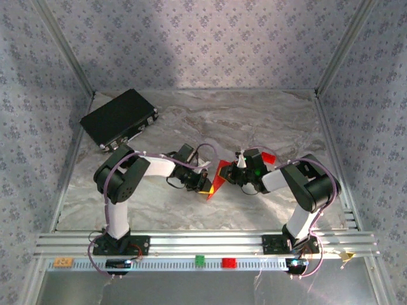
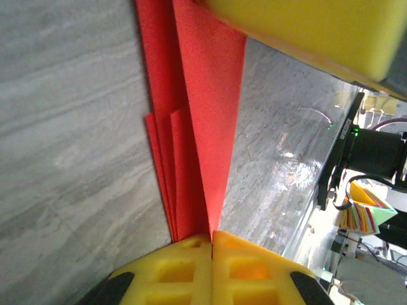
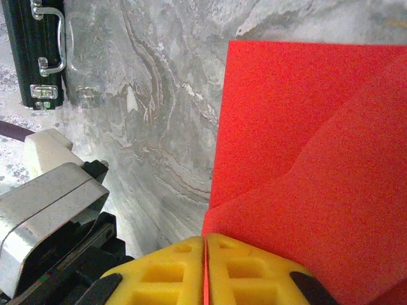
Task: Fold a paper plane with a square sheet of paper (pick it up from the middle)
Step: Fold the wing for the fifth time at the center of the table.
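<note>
The red sheet of paper [image 1: 218,179] is between the two grippers, over the middle of the tabletop [image 1: 254,121] and a little closer to its near edge. It is already folded, and the left wrist view shows several red layers lying one on another. The left gripper [image 2: 212,244] has its yellow fingers pressed together on the edge of these layers. The right gripper [image 3: 205,246] is also clamped on the paper, with the red sheet running in between its two closed fingers. A black box [image 1: 119,119] lies at the far left corner of the tabletop.
</note>
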Action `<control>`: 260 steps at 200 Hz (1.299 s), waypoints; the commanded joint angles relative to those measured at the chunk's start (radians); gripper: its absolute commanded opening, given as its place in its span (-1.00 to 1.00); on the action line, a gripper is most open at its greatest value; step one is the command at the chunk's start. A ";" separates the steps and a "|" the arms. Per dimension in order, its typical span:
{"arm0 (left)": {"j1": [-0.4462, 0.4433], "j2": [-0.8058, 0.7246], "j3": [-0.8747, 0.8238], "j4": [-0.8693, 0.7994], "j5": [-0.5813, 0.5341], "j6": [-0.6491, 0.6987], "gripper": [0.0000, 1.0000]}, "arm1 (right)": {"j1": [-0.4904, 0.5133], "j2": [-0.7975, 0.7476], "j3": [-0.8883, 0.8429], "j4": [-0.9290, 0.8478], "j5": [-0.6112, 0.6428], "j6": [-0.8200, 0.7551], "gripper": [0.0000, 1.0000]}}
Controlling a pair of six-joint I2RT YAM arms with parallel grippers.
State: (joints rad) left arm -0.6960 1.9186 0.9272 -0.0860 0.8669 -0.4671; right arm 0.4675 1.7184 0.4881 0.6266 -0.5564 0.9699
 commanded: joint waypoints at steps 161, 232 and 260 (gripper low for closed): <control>-0.020 -0.027 -0.026 -0.267 -0.138 0.075 -0.80 | 0.009 0.021 -0.010 -0.217 0.167 -0.004 -0.79; -0.020 -0.041 -0.033 -0.272 -0.161 0.076 -0.84 | 0.010 0.022 -0.006 -0.225 0.170 -0.005 -0.79; -0.021 -0.049 -0.038 -0.275 -0.163 0.074 -0.82 | 0.010 0.020 -0.006 -0.228 0.171 -0.005 -0.79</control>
State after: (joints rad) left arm -0.7147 1.8729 0.9321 -0.2028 0.7700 -0.4080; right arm 0.4831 1.7016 0.5060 0.5648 -0.5117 0.9794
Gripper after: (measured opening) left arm 0.091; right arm 0.106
